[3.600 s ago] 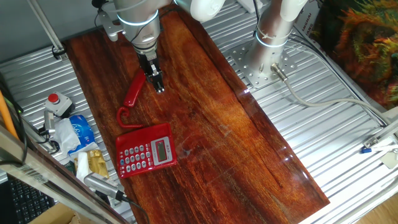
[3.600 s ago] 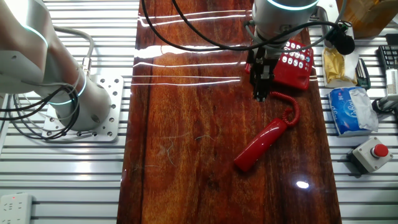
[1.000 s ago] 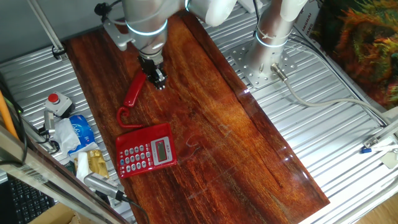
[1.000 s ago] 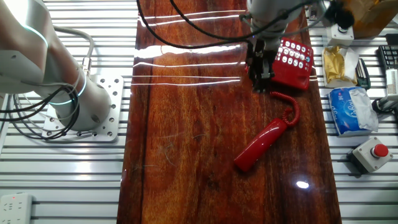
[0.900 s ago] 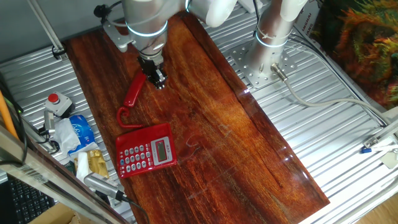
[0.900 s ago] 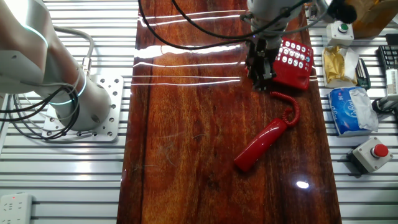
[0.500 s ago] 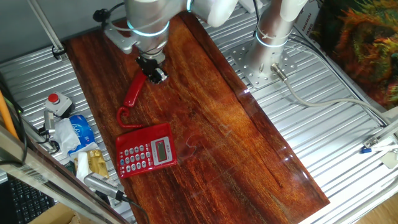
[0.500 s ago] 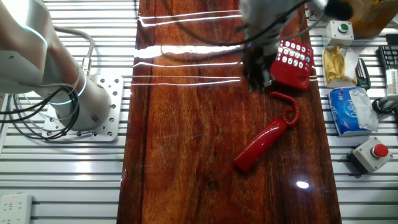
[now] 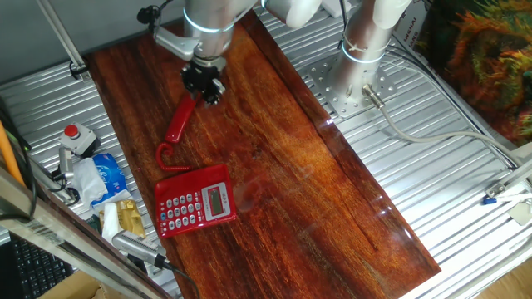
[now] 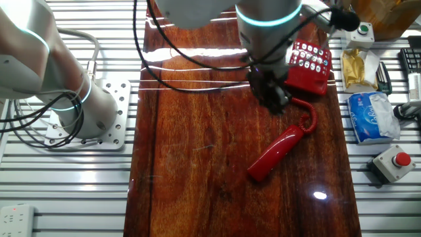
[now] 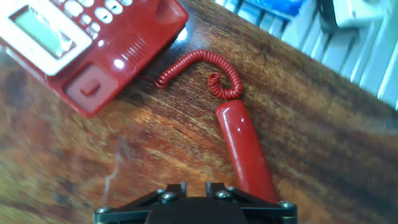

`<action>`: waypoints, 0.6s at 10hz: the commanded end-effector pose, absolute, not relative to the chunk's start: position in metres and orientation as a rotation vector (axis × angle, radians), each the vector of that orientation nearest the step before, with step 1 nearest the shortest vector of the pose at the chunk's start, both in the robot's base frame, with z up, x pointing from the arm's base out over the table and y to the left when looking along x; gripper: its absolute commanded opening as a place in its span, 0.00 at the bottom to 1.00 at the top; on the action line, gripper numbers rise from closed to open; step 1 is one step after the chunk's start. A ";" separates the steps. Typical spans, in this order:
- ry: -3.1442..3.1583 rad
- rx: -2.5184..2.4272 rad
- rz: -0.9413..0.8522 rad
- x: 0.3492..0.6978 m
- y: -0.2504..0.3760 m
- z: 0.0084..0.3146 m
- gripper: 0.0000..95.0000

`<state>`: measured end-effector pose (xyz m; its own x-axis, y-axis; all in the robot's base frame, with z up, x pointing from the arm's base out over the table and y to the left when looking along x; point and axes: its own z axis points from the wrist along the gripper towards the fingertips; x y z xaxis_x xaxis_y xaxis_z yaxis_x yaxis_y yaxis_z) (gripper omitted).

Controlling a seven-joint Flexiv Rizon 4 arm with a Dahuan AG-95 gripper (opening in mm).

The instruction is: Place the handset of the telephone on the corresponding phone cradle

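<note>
We see the slim glossy red plastic handset [image 9: 179, 122] lying flat on the dark reddish wooden tabletop [image 9: 316, 208], off its base, with its red curly cord [image 9: 166, 158] looping from one end toward the small, roughly square red plastic telephone [image 9: 194, 200] with pale keypad buttons and a small greenish display. In one fixed view the handset lies beyond the telephone, with the cord's loop between them, and our black two-finger gripper [image 9: 204, 85] hangs over the handset's far end, just to its right. In the other fixed view the gripper [image 10: 273, 99] sits between the telephone [image 10: 307, 67] and the handset [image 10: 276, 153], close beside the cord [image 10: 309, 118], and we cannot tell whether it touches anything. In the hand view the handset [image 11: 244, 151] runs from the middle of the frame toward the bottom edge, just right of the gripper's black body at the bottom edge, while the telephone [image 11: 99, 43] fills the upper left, and its recessed red phone cradle [image 11: 87, 87] lies bare along the edge nearest us. The fingertips show there, slightly parted, but are blurred or hidden in the fixed views; nothing is visibly held. A grey box with a red button [image 9: 73, 135] and a blue and white packet [image 9: 106, 173] sit on the ribbed metal surface to the left of the wood.
</note>
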<state>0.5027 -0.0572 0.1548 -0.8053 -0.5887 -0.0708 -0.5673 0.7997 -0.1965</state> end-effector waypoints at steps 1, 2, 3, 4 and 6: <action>2.849 -1.023 -0.234 0.520 -0.067 0.159 1.00; 2.850 -1.052 -0.228 0.523 -0.068 0.154 1.00; 2.834 -1.090 -0.219 0.524 -0.070 0.147 1.00; 2.803 -1.155 -0.207 0.526 -0.074 0.140 1.00; 2.775 -1.187 -0.159 0.533 -0.084 0.134 1.00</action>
<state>0.5292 -0.0816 0.1366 -0.6916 -0.7198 -0.0591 -0.7057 0.6909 -0.1568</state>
